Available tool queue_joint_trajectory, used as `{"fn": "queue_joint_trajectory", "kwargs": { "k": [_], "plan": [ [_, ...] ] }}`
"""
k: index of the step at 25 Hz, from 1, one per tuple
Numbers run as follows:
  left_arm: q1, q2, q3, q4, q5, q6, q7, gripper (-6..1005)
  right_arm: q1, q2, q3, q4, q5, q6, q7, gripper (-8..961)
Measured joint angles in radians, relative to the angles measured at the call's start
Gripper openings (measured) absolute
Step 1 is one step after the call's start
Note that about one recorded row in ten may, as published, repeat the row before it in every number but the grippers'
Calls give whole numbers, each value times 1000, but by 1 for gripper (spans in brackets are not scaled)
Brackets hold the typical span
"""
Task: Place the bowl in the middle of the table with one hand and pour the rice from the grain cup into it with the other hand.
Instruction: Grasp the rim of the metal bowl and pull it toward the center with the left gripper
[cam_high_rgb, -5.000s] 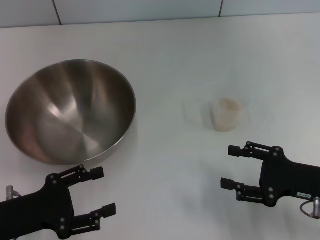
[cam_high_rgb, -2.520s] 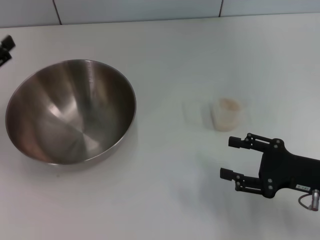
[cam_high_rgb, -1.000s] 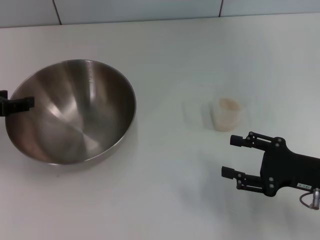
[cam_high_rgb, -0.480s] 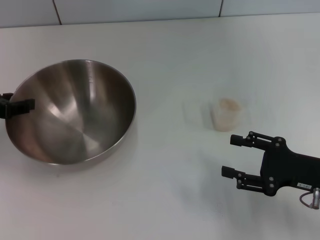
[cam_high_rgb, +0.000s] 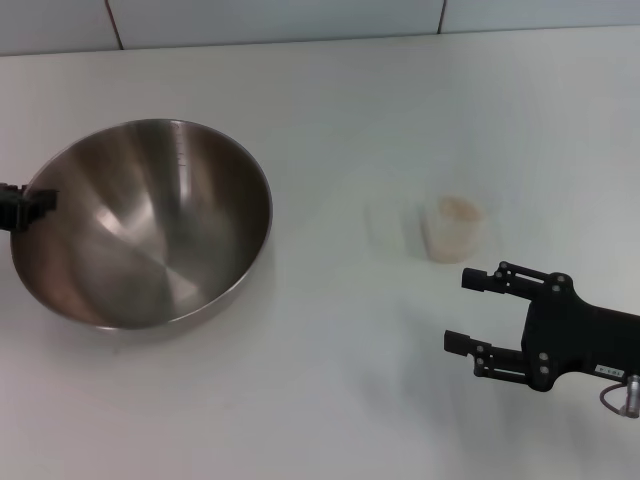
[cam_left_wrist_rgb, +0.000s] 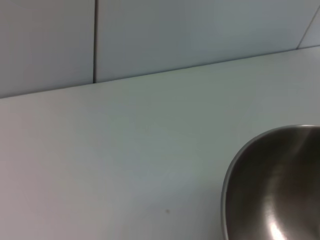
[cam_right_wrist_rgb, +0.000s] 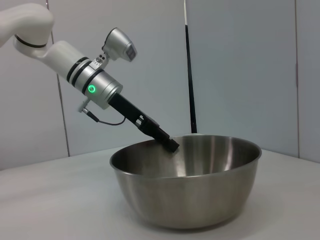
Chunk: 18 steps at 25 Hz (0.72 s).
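Bowl (cam_high_rgb: 145, 222) stood far left on the surface (cam_high_rgb: 350, 120), not yet centred; left gripper (cam_high_rgb: 22, 205) sat at its rim, finger state indeterminable. Right gripper (cam_high_rgb: 470, 310), fingers apart, waited near the rice-filled cup (cam_high_rgb: 452, 229). Nothing poured.

This looks like a robotics test room, not a lived-in kitchen. A plain white smooth bench (cam_high_rgb: 330, 100) runs back to a wall of large pale grey panels (cam_right_wrist_rgb: 240, 65) split by thin dark seams. On the bench stands only a wide shiny stainless-steel mixing bowl (cam_high_rgb: 140, 225), and to its right a small frosted plastic cup (cam_high_rgb: 452, 229). Above the bowl's rim slants a white jointed robot arm (cam_right_wrist_rgb: 75, 70) with a lit green ring.
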Motion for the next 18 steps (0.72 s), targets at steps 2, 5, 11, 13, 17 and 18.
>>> {"fn": "queue_joint_trajectory", "kwargs": {
  "k": [2,5,11,13,17,18],
  "plan": [
    [-2,0,1,-2,0,0,-1,292,0,0,0,0,0,0,0,762],
    [-11,0,1,-10,1,2,-6,185,0,0,0,0,0,0,0,763],
    [-19,1,-1,-14,2,6,-16,62,-1,0,0,0,1,0,-2,762],
    [-23,1,-5,-14,2,8,-22,55,-1,0,0,0,1,0,-2,762],
    [-26,1,-8,-14,2,12,-27,45,-1,-1,0,0,1,0,-2,763],
    [-37,3,-13,-9,-4,24,-53,45,-2,-1,0,0,0,0,-2,763]
  ]
}}
